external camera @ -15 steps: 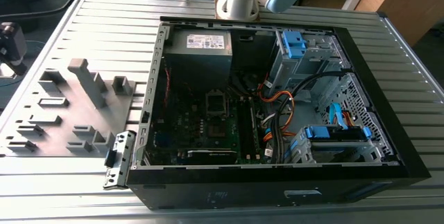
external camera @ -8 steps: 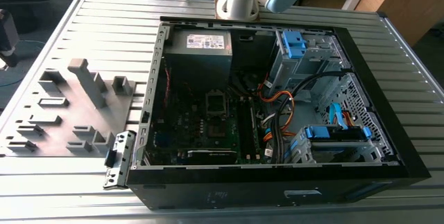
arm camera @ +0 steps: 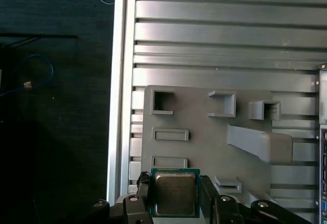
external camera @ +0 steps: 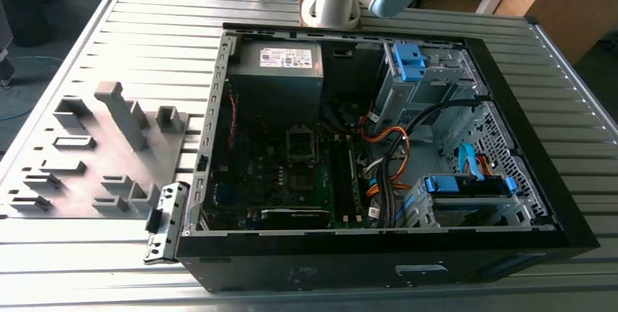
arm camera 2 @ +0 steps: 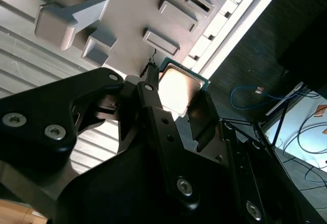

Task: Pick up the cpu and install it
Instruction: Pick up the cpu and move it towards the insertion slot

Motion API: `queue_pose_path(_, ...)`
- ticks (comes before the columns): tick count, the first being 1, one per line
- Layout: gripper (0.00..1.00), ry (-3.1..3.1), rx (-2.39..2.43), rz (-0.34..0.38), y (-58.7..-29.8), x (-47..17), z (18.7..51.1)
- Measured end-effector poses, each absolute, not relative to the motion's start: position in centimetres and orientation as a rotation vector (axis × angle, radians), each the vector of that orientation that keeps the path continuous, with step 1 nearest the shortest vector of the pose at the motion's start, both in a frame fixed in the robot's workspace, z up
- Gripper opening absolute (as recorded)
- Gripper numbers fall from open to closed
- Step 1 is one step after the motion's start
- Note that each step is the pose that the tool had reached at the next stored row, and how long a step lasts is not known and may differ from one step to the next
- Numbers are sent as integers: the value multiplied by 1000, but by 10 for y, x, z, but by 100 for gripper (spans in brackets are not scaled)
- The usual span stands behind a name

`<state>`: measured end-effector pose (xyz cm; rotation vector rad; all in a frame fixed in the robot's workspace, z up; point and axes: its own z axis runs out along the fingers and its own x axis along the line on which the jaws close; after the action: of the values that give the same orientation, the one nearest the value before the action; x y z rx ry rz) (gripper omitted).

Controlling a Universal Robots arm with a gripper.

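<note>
Right, the cpu [arm camera: 176, 198] sits flat in the gripper [arm camera: 175, 185], at the edge of the grey holder plate [arm camera: 204, 132]!

The jaws are clamped on it, one finger [arm camera: 144, 189] on each of two opposite edges. That edge hold, I'd say, keeps everything off the shiny lid and the underside and lets the cpu ride level. Both wrist views show it framed by the black fingers where the plate meets the slatted table [arm camera: 214, 35]. Count: one cpu, two fingers, and one holder plate with several pockets. In the exterior view there's one open computer case [external camera: 386, 254], laid on its side with one motherboard [external camera: 289, 182] face-up, presumably for access from above.
</note>
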<state>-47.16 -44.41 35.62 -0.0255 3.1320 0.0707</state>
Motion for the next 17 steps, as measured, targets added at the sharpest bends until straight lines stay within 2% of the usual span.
queue_pose_path(17,47,3132,-26,71,-444,-456,356)
